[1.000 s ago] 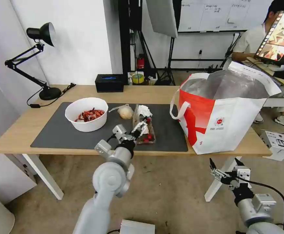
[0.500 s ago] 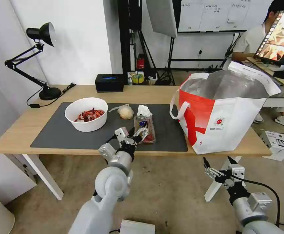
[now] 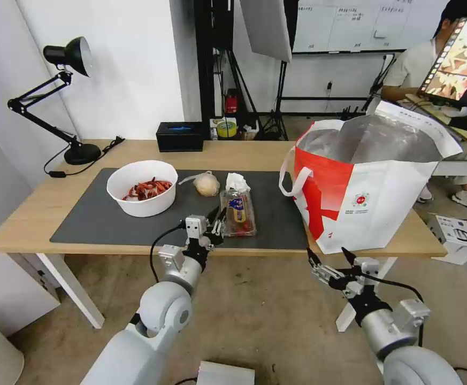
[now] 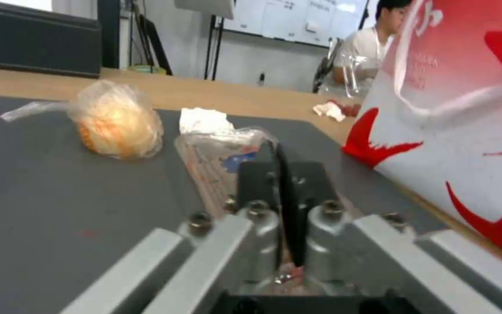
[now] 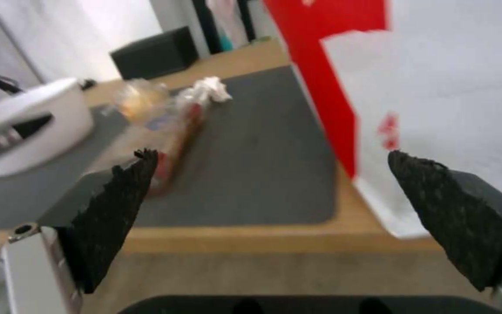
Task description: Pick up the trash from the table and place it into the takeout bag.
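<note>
The left hand point(image 3: 215, 220) sits low at the near edge of the dark grey mat point(image 3: 99, 216), just beside the near end of the clear clamshell tray point(image 3: 238, 213). In the left wrist view its fingers point(image 4: 286, 205) are pressed together; whether they pinch the tray's edge cannot be told, since the fingers hide the tray's near end there. The right hand point(image 3: 332, 258) hangs in front of the surface point(image 3: 35, 211), higher than its near edge, its two black-padded fingers point(image 5: 117, 205) spread wide apart on nothing.

Four pieces of trash lie on the mat: one white bowl point(image 3: 143, 187) of red shells at the left, one clear bag point(image 3: 206, 183) around a beige lump, one crumpled white tissue point(image 3: 237, 181) touching the tray's far end, and the one tray with red tomatoes inside. The takeout bag point(image 3: 369, 184) stands open on the surface's right end, well apart from the tray, its foil lining showing; what it holds is hidden.
</note>
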Robot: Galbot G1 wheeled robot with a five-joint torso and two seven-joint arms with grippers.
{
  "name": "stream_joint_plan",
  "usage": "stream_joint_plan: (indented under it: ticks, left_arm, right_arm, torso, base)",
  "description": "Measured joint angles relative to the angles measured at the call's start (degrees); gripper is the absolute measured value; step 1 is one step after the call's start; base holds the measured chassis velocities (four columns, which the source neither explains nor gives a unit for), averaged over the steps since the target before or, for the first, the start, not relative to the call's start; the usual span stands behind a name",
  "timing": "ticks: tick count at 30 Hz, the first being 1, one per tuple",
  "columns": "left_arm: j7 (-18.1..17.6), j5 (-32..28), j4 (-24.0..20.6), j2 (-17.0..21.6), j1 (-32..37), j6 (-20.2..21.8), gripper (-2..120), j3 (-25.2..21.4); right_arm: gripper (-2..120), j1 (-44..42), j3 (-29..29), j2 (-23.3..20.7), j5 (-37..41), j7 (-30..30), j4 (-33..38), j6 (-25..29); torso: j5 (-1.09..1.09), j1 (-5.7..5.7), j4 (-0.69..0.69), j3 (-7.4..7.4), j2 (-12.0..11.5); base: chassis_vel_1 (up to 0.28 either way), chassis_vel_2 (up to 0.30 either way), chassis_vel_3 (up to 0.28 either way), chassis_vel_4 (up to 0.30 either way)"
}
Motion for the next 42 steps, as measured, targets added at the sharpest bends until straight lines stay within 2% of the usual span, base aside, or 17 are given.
stream_joint_plan:
  ticks: [8, 16, 20, 33, 42]
  left_arm:
    - [1.28, 1.46, 0.84, 0.42, 0.03, -1.01, 0, 0.31]
    - [1.93, 1.52, 1.44, 1.31, -0.62, -1.60, 0, 0.94]
    - [2.63, 2.42, 2.14, 2.21, -0.75, -2.30, 0, 1.09]
    - [3.50, 4.16, 3.86, 2.79, -1.91, -3.32, 0, 1.92]
    - [4.37, 6.96, 6.58, 1.49, -3.21, -3.94, 0, 3.10]
  right_arm:
    - [100, 7.68, -4.25, -1.07, 8.68, 2.63, -2.29, -2.64]
    - [100, 11.92, -6.79, -0.65, 16.87, 4.94, -3.83, -4.84]
    - [100, 17.12, -9.21, 0.55, 22.66, 7.02, -7.04, -6.42]
    - [100, 29.71, -14.80, 2.62, 27.38, 8.61, -17.31, -7.39]
    - [100, 36.93, -18.38, 5.45, 28.09, 9.33, -24.07, -7.64]
  torso:
    - [0.01, 0.00, 0.01, 0.00, 0.00]
    - [0.01, 0.00, -0.01, 0.00, 0.00]
    - [0.00, 0.00, 0.00, 0.00, 0.00]
    - [0.01, 0.00, 0.00, 0.00, 0.00]
    - [0.01, 0.01, 0.00, 0.01, 0.00]
  base:
    - [0.000, 0.000, 0.000, 0.000]
    - [0.000, 0.000, 0.000, 0.000]
    - [0.000, 0.000, 0.000, 0.000]
    - [0.000, 0.000, 0.000, 0.000]
    - [0.000, 0.000, 0.000, 0.000]
